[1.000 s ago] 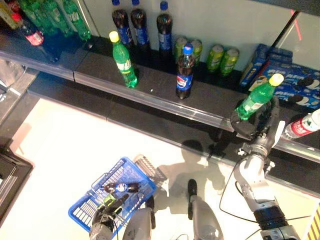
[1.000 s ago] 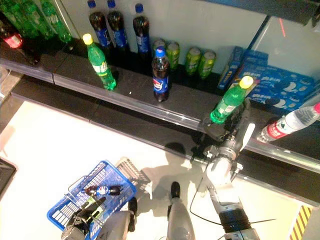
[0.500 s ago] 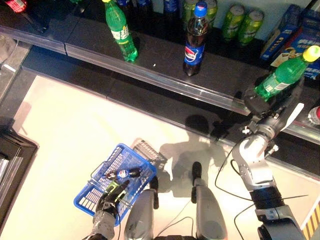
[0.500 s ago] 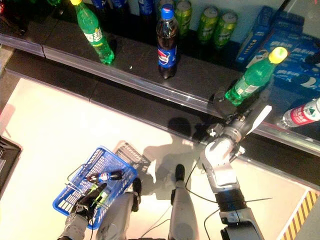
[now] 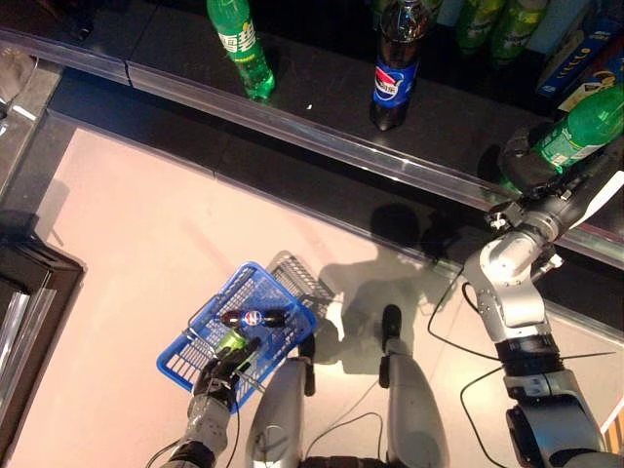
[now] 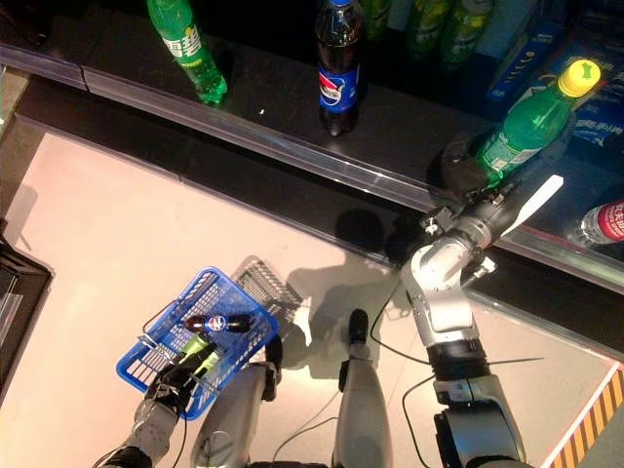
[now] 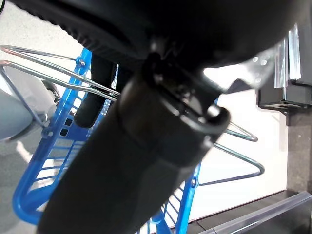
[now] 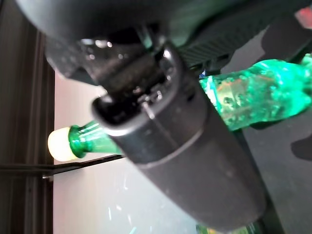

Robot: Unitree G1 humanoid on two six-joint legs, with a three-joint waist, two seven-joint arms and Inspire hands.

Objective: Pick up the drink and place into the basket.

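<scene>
My right hand (image 6: pixel 466 168) is open around the lower body of a green bottle with a yellow cap (image 6: pixel 531 122) at the right of the dark shelf (image 6: pixel 390 136); the bottle tilts and also shows in the right wrist view (image 8: pixel 253 97). My left hand (image 5: pixel 222 372) is shut on the wire handles (image 7: pixel 29 68) of the blue basket (image 5: pixel 210 327), which hangs low at the left. In the basket lie a dark cola bottle (image 5: pixel 252 318) and a green drink (image 5: pixel 232 340).
On the shelf stand another green bottle (image 5: pixel 239 49), a dark cola bottle with a blue label (image 5: pixel 395 63), green cans (image 6: pixel 434 24) and blue boxes (image 6: pixel 531 54) at the back. A clear bottle with a red label (image 6: pixel 604 222) lies at the far right. A dark cabinet (image 5: pixel 19 312) stands at the left.
The camera has tilted down, so the shelf has shifted up in the view. My right hand stays open around the green bottle. The blue basket sits slightly further right.
</scene>
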